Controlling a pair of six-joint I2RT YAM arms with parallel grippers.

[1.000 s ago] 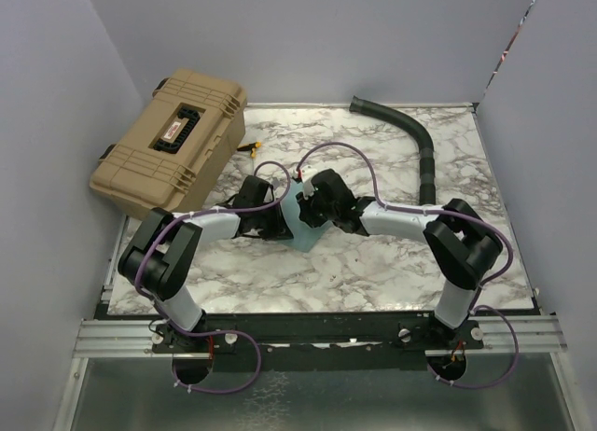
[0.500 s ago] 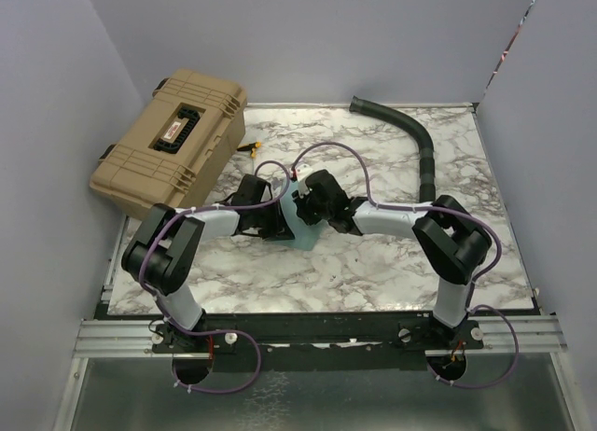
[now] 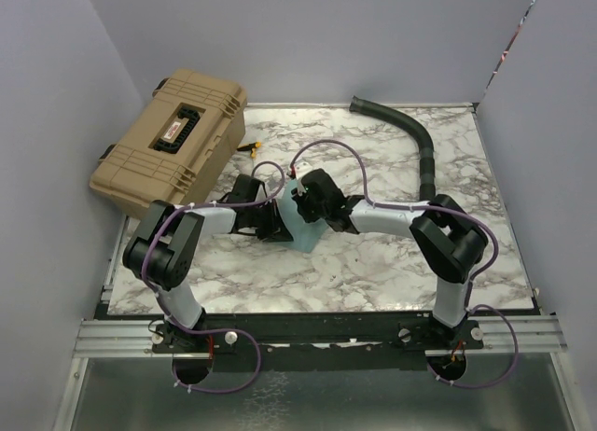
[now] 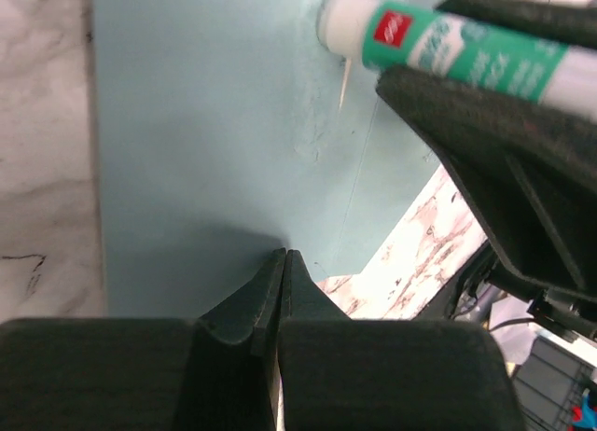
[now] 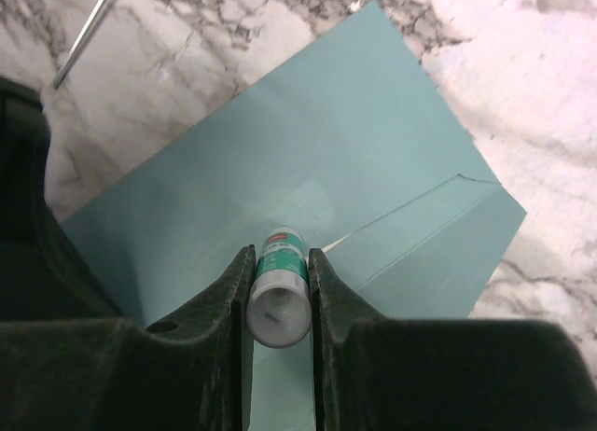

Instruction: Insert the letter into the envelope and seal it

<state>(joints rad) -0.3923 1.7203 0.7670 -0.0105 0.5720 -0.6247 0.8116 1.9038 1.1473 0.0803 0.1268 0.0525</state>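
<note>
The teal envelope [image 3: 304, 233] lies flat on the marble table, its flap seam showing in the right wrist view [image 5: 373, 142]. My right gripper [image 5: 280, 252] is shut on a white and green glue stick [image 5: 278, 291], whose tip rests on the envelope near the seam; the left wrist view also shows the glue stick [image 4: 438, 44]. My left gripper [image 4: 283, 256] is shut and empty, its tips down at the envelope's [image 4: 215, 123] edge. From above, both grippers meet over the envelope: left gripper [image 3: 277, 224], right gripper [image 3: 301, 201]. The letter is hidden from view.
A tan hard case [image 3: 173, 142] sits at the back left, partly over the table's edge. A black ribbed hose [image 3: 422, 146] curves along the back right. A small yellow and black item [image 3: 249, 148] lies beside the case. Walls close in on three sides.
The right arm has drawn its wrist and the glue stick slightly left and away across the envelope. The left gripper turned a little in place, and both grips stay the same.
</note>
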